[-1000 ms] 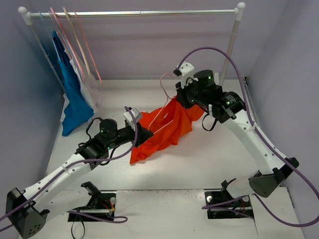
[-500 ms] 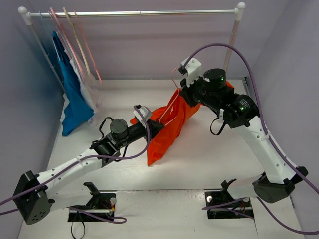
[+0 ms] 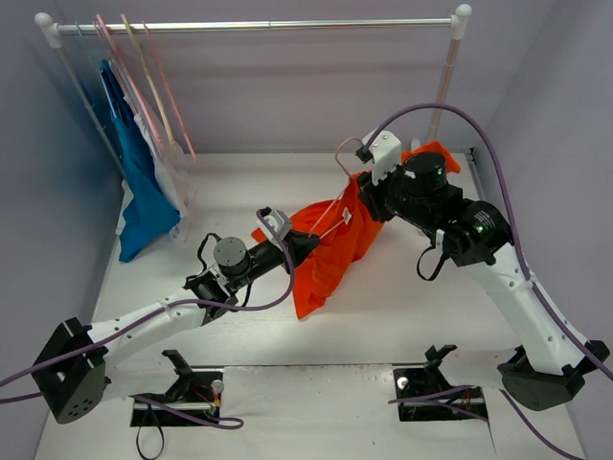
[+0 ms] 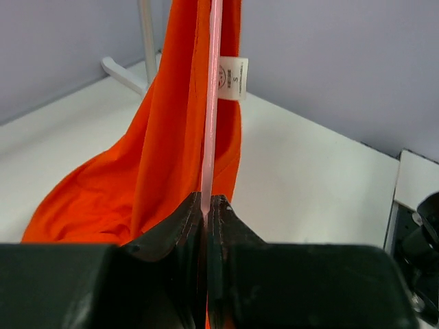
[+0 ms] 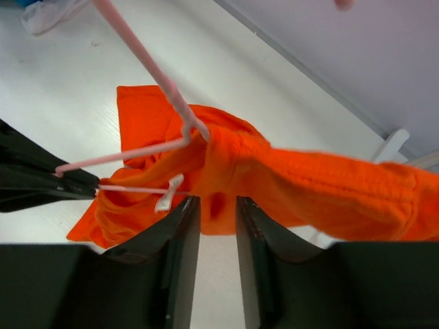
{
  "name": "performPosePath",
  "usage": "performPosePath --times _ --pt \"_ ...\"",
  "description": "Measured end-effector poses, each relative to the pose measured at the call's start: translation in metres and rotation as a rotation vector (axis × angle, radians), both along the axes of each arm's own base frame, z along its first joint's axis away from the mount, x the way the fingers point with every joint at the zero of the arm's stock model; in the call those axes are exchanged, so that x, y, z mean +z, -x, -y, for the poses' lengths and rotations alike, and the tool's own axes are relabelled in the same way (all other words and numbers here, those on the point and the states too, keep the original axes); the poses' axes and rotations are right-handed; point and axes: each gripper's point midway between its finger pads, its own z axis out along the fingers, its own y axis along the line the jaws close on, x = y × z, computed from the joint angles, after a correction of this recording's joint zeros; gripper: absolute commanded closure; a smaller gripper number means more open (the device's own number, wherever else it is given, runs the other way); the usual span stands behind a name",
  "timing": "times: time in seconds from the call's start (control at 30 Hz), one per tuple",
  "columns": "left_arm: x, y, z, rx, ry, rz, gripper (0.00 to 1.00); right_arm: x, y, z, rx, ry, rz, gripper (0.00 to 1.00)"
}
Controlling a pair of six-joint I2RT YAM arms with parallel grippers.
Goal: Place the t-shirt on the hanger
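The orange t-shirt (image 3: 330,254) hangs bunched between my two grippers, its lower part trailing to the table. The thin pink hanger (image 3: 330,213) runs through it. My left gripper (image 3: 308,244) is shut on the hanger's wire (image 4: 211,103), with the shirt (image 4: 158,151) and its white label (image 4: 233,77) just beyond the fingertips. My right gripper (image 3: 369,187) is partly open at a fold of the t-shirt (image 5: 309,181) near the neck, beside the hanger (image 5: 137,44). More orange cloth stretches back over the right wrist (image 3: 431,153).
A clothes rack rail (image 3: 259,24) spans the back, with its right post (image 3: 445,86) just behind my right arm. A blue garment (image 3: 144,192), a white garment (image 3: 172,177) and spare hangers (image 3: 158,96) hang at the left end.
My right gripper has moved right and toward the rack post, pulling the t-shirt with it. My left gripper followed rightward with the hanger. The shirt is lifted and stretched more.
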Motion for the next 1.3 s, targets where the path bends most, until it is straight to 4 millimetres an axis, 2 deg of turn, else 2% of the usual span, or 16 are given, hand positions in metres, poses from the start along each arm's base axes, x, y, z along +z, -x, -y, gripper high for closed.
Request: performPosePath --times 0.1,0.13,0.37,0.6,0.9,0.97,1.1,1.3 --pt "0.007 -0.002 -0.001 0.014 0.043 0.033 1.0 0.001 0.002 0.001 0.001 0.01 -0.008 0.49" --pt "0.008 -0.002 -0.002 0.019 0.056 0.04 1.0 0.001 0.003 0.002 0.003 0.014 -0.009 0.47" --pt "0.002 -0.004 -0.006 0.043 0.092 0.049 1.0 0.011 0.004 0.009 -0.003 0.036 0.028 0.44" --pt "-0.008 0.003 -0.015 0.047 0.078 0.039 1.0 0.026 0.004 0.029 -0.007 0.095 0.118 0.38" --pt "0.004 0.018 -0.034 0.06 0.089 0.072 1.0 0.024 -0.022 0.047 0.08 0.172 0.162 0.32" --pt "0.002 0.02 -0.036 0.06 0.079 0.071 1.0 0.023 -0.029 0.045 0.111 0.183 0.168 0.32" --pt "-0.004 0.021 -0.037 0.06 0.053 0.058 1.0 0.03 -0.036 0.028 0.212 0.187 0.206 0.32" --pt "-0.016 0.022 -0.037 0.054 0.009 0.042 1.0 0.039 -0.029 0.012 0.329 0.176 0.252 0.32"
